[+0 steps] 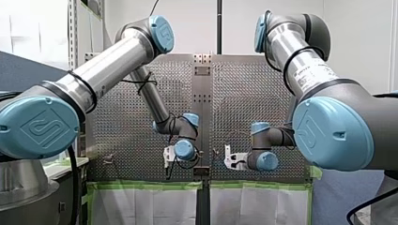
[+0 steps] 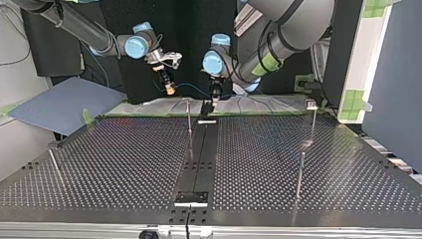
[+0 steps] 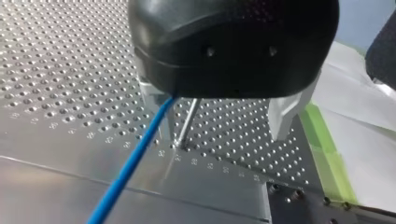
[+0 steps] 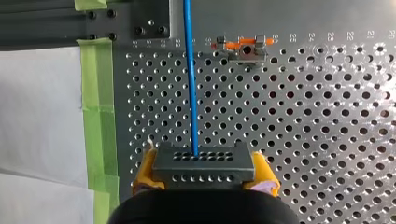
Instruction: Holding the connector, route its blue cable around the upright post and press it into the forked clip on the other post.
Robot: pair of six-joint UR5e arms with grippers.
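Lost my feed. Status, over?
Right gripper shut on connector. Left gripper open, upright post ahead, blue cable alongside. Cable not yet in forked clip. Nothing seen blocking.

In the front view, the large blue joint cap (image 1: 37, 125) at the lower left of the frame bears an embossed emblem, a stylised UR. The same mark stands on the big blue cap (image 1: 331, 132) at the right and on the smaller cap (image 1: 162, 33) at the upper left. A line of dark print runs along the silver arm tube (image 1: 307, 75) at the upper right, too small to read. In the right wrist view, small numbers run along the perforated plate's (image 4: 299, 140) edge row beside the orange-and-metal fitting (image 4: 245, 48). Of these, 24, 23, 22 and 21 are legible and the rest are blurred.
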